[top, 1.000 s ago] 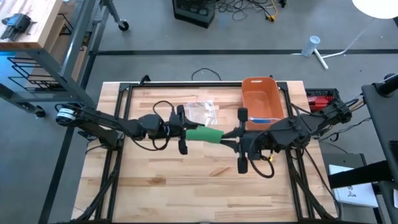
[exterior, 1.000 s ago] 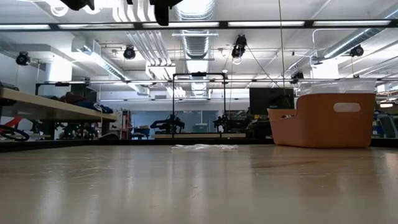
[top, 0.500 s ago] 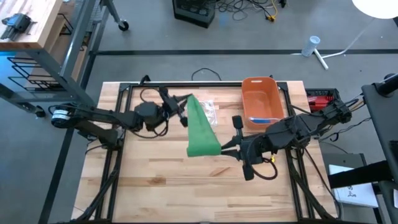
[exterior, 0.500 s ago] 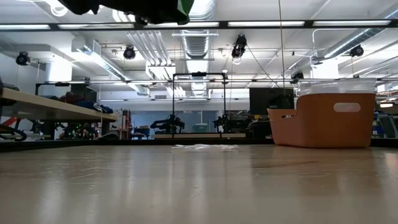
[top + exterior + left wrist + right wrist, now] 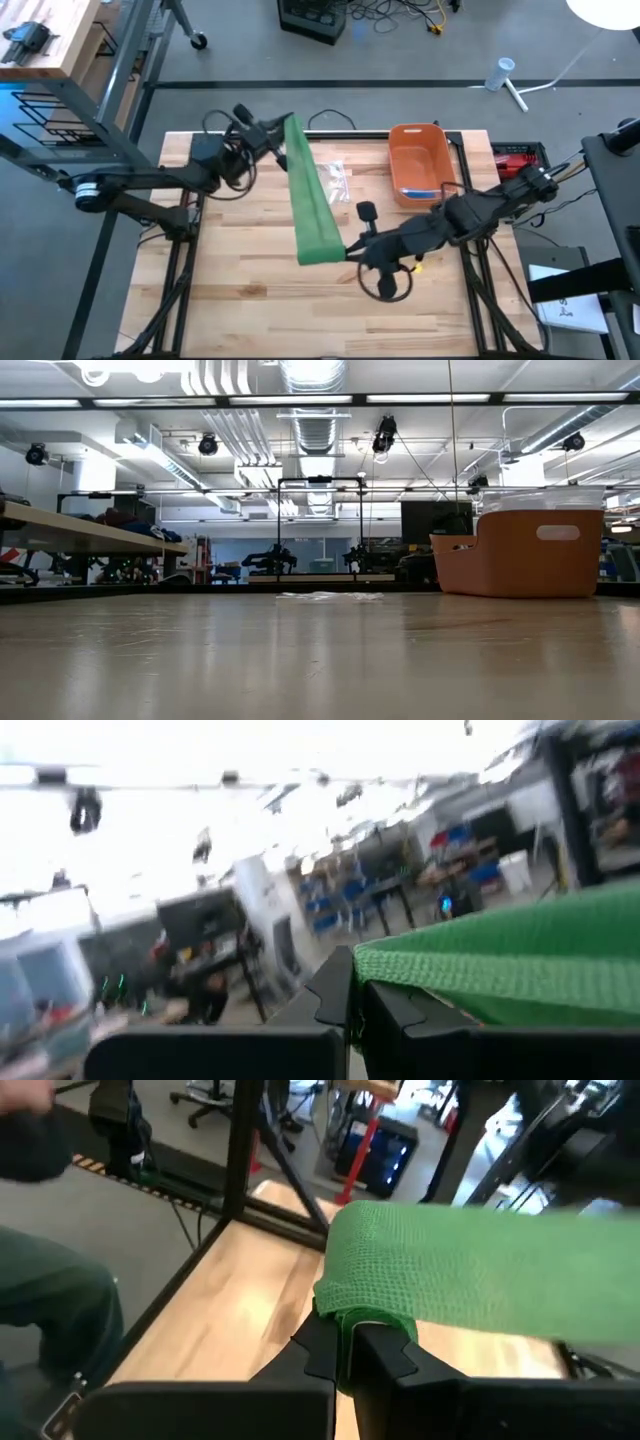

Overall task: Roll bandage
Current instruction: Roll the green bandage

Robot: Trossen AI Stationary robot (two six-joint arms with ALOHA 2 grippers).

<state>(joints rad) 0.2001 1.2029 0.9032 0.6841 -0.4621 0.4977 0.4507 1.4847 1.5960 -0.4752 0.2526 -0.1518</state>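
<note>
A green bandage (image 5: pixel 306 197) stretches taut as a long flat strip above the wooden table (image 5: pixel 250 300), its open woven mesh plain in both wrist views. It runs from the table's far edge, left of the orange bin (image 5: pixel 421 160), down to a point in front of the bin near the table's middle. The left gripper (image 5: pixel 281 131) pinches the strip's far end, fingers pressed together on the cloth; from its wrist camera the fabric spreads away from the clamped fingers (image 5: pixel 385 1010). The right gripper (image 5: pixel 352 250) pinches the near end, where the cloth bunches into folds between its closed fingers (image 5: pixel 375 1345). The bin stands at the table's far right, holding something pale blue along its near wall; what it is cannot be told. A crumpled clear wrapper (image 5: pixel 334 178) lies on the table between the strip and the bin.
</note>
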